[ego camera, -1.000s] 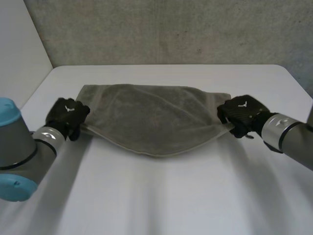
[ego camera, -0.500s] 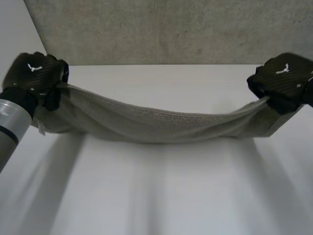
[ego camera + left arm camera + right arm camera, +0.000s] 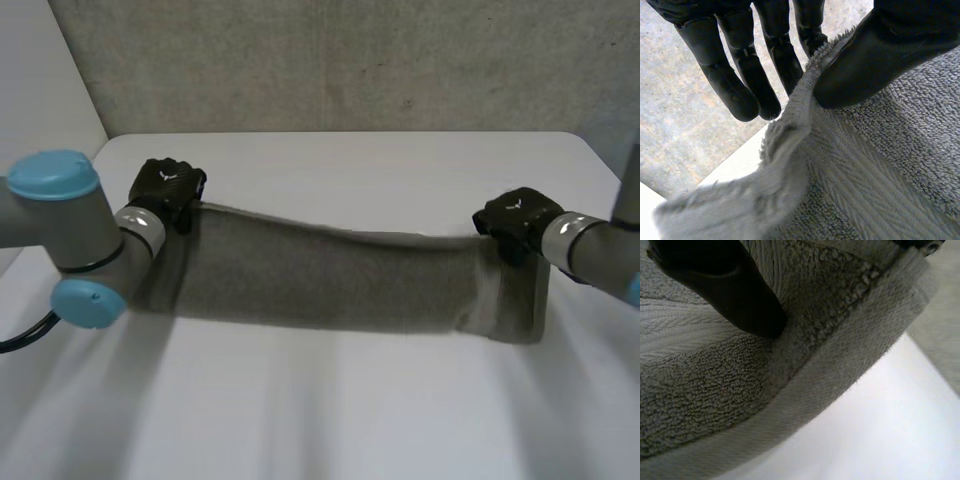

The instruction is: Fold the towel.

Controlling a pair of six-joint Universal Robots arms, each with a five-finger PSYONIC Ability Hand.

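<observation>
Head view: the grey towel (image 3: 320,280) is strung out across the middle of the white table (image 3: 330,420), held up by its top edge. The left hand (image 3: 165,190) has one top corner and the right hand (image 3: 515,222) has the other. The edge sags a little between them and the rest hangs down in a long band. I can't tell if the bottom edge touches the table or hangs just above it. At the right hand's end a flap doubles over. Behind the table there's a rough grey wall (image 3: 350,60).

Left wrist view: this hand is clamped on the towel. The thumb (image 3: 865,60) presses the hem against the fairly straight fingers (image 3: 740,75) behind it, so it's a pinch right at the corner.

Right wrist view: the thumb (image 3: 725,280) digs into the terry loops near the woven border, with the hem running just past it and bare table below. The fingers sit behind the cloth, but I'd call it a pinch too.

Handling guess: it's soft, floppy terry, light but thick enough to droop, and grippy, not slick. The hemmed corners are the sensible places to hold it, since the middle would just bunch up. The table looks smooth, so the cloth should slide and lay flat easily.
</observation>
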